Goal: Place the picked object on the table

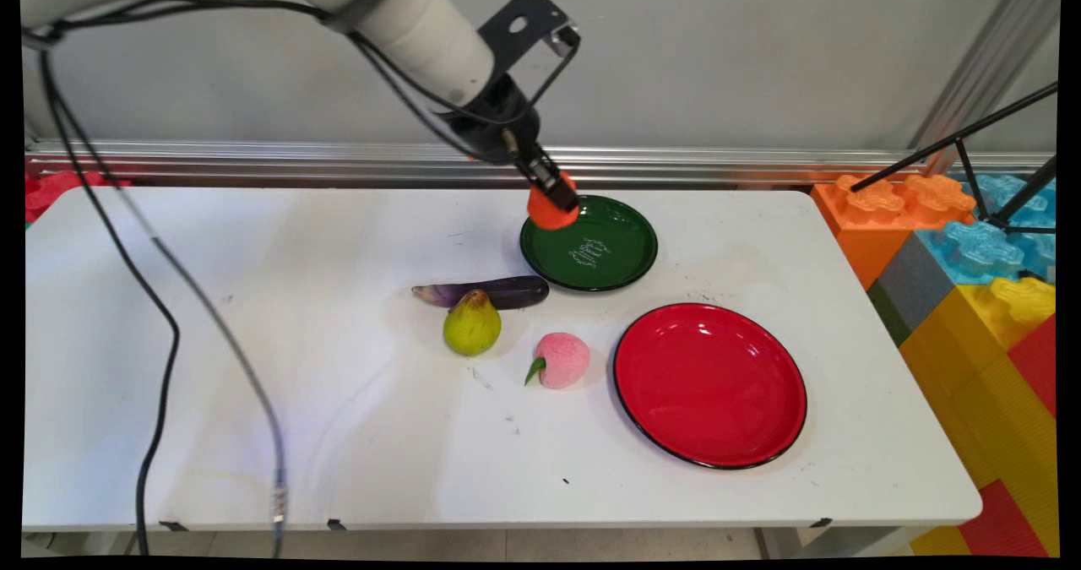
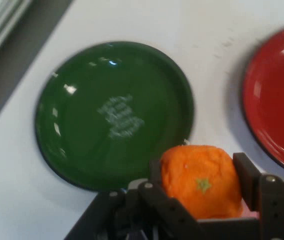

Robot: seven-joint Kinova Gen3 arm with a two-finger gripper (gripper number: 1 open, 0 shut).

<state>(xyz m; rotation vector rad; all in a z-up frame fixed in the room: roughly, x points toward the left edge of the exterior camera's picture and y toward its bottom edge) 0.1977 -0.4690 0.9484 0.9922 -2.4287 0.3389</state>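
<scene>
End effector [image 1: 553, 198]: clenched on orange [image 2: 202, 181], held over the green plate's [image 1: 625, 257] left rim. Advice: centre over plate and lower before opening. Nearby on tabletop [image 1: 253, 384]: eggplant [image 1: 494, 292], pear [image 1: 472, 324], peach [image 1: 561, 361], red plate [image 1: 709, 384].

The main view looks from above the near side of the tabletop [image 1: 338, 435], down across it toward the wall behind, taking in the whole surface from some way off. The hand view sits on the gripper [image 2: 202, 190] and looks down along it, close over the tabletop. Both views share the green plate [image 1: 608, 253] [image 2: 82, 130] and the red plate [image 1: 709, 384] [image 2: 277, 100].
</scene>
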